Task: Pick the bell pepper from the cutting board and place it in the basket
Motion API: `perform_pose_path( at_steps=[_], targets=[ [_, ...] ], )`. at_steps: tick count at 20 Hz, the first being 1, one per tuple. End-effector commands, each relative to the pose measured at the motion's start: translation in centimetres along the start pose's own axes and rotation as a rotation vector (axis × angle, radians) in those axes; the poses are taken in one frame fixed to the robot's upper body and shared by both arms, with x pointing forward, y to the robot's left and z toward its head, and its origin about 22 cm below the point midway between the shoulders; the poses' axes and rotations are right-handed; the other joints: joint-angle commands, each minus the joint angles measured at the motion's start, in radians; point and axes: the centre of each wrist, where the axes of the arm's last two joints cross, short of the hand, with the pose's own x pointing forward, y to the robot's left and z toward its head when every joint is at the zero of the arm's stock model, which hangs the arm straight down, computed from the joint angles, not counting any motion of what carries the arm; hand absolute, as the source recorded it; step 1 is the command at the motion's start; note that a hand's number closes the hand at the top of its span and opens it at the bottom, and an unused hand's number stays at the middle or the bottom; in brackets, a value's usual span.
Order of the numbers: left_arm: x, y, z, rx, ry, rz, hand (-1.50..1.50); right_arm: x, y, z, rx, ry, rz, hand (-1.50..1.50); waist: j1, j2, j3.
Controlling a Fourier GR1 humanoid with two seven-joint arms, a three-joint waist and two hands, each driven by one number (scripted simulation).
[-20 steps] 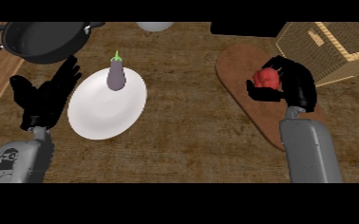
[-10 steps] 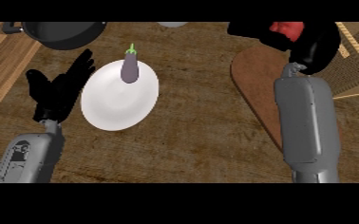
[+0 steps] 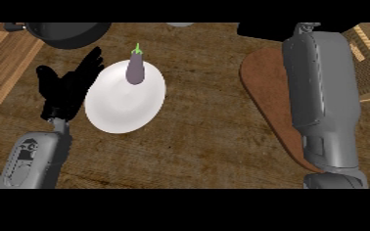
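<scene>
A dark pan sits at the far left of the brown wood-grain desk, cut off by the upper edge. Below it the left hand rests released, fingers straight and pointing up, just beside a white plate. An eggplant with a green stem lies on the plate's upper part. A pale round object barely shows at the top centre. To the right lies the reddish-brown cutting board, largely covered by the grey right forearm, which reaches up out of view. The right hand's state cannot be told, and the bell pepper is hidden; part of the basket shows at the right edge. No writing is readable.
</scene>
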Motion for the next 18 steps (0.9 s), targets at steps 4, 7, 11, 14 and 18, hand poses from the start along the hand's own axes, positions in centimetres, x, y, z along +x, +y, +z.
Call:
perform_pose_path(
  at_steps=[4, 7, 11, 14, 18],
  targets=[
    [-0.1, -1.0, -0.2, -0.016, 0.004, 0.012, 0.0, 4.6, -1.4, -2.5, -0.189, 0.115, 0.072, 1.5, -0.003, 0.001, 0.002],
    [0.6, 0.5, -0.3, 0.012, -0.008, -0.005, 0.0, 6.0, -2.1, -3.4, -0.242, 0.151, 0.133, 1.5, -0.009, -0.004, 0.002],
    [0.4, -0.3, -0.5, 0.011, 0.002, 0.002, 0.0, 4.8, -1.1, -4.4, -0.293, 0.203, 0.229, 1.5, -0.034, 0.002, 0.005],
    [0.4, 0.3, -0.5, 0.045, 0.01, -0.002, 0.0, 5.1, -0.9, -4.3, -0.332, 0.233, 0.251, 1.5, -0.046, -0.007, 0.006],
    [-0.8, 1.3, 0.3, 0.047, 0.043, 0.017, 0.0, 4.6, -0.7, -5.2, -0.355, 0.281, 0.283, 1.5, -0.047, -0.013, 0.007]
  ],
)
